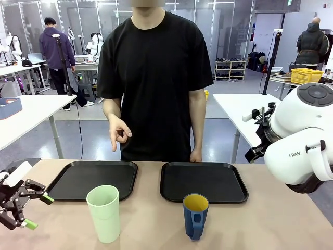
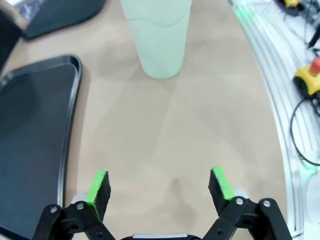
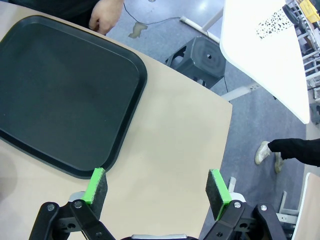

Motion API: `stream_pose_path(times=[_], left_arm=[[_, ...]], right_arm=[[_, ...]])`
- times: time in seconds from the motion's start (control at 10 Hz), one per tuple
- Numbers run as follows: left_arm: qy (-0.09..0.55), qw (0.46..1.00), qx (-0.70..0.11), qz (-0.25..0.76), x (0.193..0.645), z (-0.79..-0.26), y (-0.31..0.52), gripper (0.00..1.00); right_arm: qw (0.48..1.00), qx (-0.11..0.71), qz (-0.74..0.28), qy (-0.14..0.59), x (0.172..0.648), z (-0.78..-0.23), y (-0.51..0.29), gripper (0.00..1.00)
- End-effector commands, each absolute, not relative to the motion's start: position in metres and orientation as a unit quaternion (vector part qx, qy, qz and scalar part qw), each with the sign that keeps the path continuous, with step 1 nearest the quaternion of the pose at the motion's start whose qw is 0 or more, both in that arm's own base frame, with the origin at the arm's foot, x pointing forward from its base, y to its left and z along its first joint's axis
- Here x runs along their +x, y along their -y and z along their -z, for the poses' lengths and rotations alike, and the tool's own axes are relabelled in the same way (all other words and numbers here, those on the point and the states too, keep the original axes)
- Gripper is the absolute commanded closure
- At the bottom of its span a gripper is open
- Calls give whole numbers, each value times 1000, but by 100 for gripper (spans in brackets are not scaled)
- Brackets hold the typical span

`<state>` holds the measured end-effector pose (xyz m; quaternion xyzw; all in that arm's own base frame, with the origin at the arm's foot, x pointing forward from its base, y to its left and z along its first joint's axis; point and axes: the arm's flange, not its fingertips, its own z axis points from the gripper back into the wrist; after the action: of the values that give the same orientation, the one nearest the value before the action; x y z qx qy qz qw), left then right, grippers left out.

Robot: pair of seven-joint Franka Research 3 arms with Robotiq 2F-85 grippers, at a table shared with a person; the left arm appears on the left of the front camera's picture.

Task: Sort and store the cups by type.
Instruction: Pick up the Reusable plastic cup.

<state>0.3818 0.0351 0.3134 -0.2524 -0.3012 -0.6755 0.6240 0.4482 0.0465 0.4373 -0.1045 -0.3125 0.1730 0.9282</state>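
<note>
**Entry: two cups at the near edge, tumbler dead ahead of my left jaws**

- Item 1, mint tumbler [image 1: 104, 213]: upright, long axis vertical, standing close to the table's near edge, left of its middle. It is off the left tray [image 1: 88, 179], on the near side of it.
- Item 2, blue mug [image 1: 195, 214]: upright and yellow inside, handle turned toward the near edge. It stands near that edge at about the middle, just short of the right tray [image 1: 204, 182]. Both trays are bare.
- Left gripper [image 1: 39, 211]: jaws spread wide, holding nothing, low by the table's near left corner. I judge this arm the nearer to the tumbler.
- Right gripper [image 3: 157, 187]: jaws wide, holding nothing, high over the table's right side. Below it are the right tray's corner and bare table, beyond that the floor.
- Governing relation: in the left wrist view the tumbler sits centred between my fingers, well apart from them across bare tabletop, with the left tray along one side. A level advance toward the table's middle should bracket it, so the grip is a side grip across an upright wall.
- Front view adds both cups' heights and the mug's handle side.
- Left wrist view adds the centring.
- Right wrist view adds a person's hand [image 3: 105, 15] at the far edge
</note>
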Motion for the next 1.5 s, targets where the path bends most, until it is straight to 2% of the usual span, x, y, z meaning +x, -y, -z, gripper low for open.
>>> stream_pose_path(times=[0.0,0.1,0.3,0.4,0.7,1.3,1.4], left_arm=[[363,585,-314,654,388,-306,-48,0],[380,576,-323,648,388,-301,-51,0],[417,525,-385,634,387,-289,-51,0],[427,524,-388,627,388,-281,-48,0],[506,466,-415,595,392,-259,-32,0],[511,469,-419,585,404,-251,-12,0],[492,491,-440,568,406,-319,-4,0]], right_arm=[[927,-107,-178,312,448,-436,-46,0],[927,-107,-178,312,448,-436,-46,0],[927,-107,-178,312,448,-436,-46,0],[927,-107,-178,312,448,-436,-46,0],[927,-107,-178,312,448,-436,-46,0],[927,-107,-178,312,448,-436,-46,0],[927,-107,-178,312,448,-436,-46,0]])
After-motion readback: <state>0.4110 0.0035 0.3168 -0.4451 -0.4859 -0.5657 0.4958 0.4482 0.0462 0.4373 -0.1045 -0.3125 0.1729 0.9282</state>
